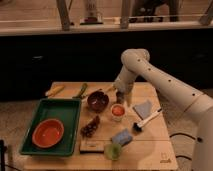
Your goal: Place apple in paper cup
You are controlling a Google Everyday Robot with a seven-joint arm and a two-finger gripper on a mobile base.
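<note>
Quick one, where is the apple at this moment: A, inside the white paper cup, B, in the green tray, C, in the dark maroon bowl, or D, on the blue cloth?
A: the red-orange apple sits in the mouth of the paper cup at the table's middle, with the gripper just above and behind it; the green tray holds only the orange-red bowl.
</note>
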